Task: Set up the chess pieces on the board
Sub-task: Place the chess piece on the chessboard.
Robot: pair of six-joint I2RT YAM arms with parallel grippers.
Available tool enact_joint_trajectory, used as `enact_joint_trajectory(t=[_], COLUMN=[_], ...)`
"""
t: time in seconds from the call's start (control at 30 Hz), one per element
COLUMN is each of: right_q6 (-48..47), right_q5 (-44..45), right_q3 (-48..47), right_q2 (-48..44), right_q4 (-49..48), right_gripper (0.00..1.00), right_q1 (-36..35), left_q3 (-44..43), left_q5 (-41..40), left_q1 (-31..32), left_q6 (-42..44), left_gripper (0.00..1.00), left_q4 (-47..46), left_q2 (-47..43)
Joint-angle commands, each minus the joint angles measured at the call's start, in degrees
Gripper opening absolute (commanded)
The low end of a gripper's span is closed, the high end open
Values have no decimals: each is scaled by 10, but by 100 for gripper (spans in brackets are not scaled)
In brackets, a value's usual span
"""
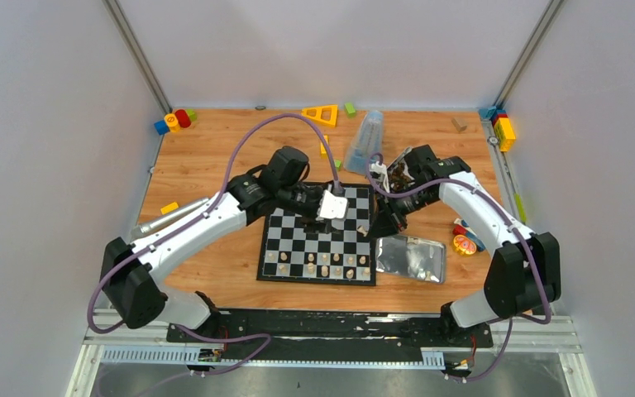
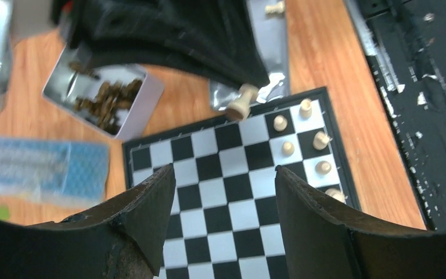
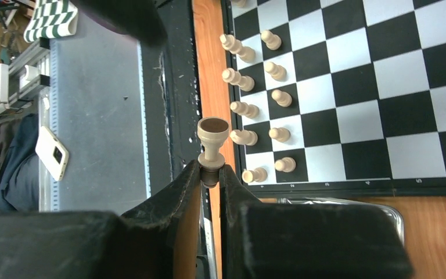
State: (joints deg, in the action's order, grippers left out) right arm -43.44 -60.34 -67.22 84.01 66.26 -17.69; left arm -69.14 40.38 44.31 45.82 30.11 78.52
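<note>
The checkered board [image 1: 298,240] lies in the middle of the table. Several cream chess pieces [image 1: 324,265] stand in two rows along its near edge, and they also show in the right wrist view [image 3: 273,102]. My left gripper [image 2: 225,171] hangs open over bare squares of the board [image 2: 241,197], with nothing between its fingers. My right gripper [image 3: 210,171] is shut on the head of a cream chess piece [image 3: 213,136], whose round base faces the camera. It hovers by the board's right edge [image 1: 378,225], and the held piece [image 2: 241,103] shows from the left wrist too.
An open metal tin [image 2: 101,96] of dark pieces sits beyond the board. A shallow silver metal tray [image 1: 412,258] lies right of the board and a bluish clear bag [image 1: 366,141] behind it. Coloured toy blocks [image 1: 174,121] [image 1: 503,128] sit in the far corners.
</note>
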Motion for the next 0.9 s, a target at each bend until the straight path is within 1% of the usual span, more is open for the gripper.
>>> enact_joint_trajectory(t=[0.0, 0.2, 0.43, 0.87], right_q6=[-2, -2, -2, -2], right_q5=[-64, -79, -81, -85], right_q3=[-36, -39, -40, -44], right_q2=[11, 18, 21, 28], right_q4=[14, 15, 18, 21], right_gripper=[0, 0, 0, 0], right_q1=[-12, -18, -20, -20], left_q3=[-33, -49, -50, -65], left_q5=[60, 79, 72, 72], left_q1=[29, 47, 56, 58], left_q6=[43, 62, 70, 64], left_gripper=[71, 69, 63, 46], left_q4=[-16, -12, -17, -21], left_q2=[33, 55, 69, 92])
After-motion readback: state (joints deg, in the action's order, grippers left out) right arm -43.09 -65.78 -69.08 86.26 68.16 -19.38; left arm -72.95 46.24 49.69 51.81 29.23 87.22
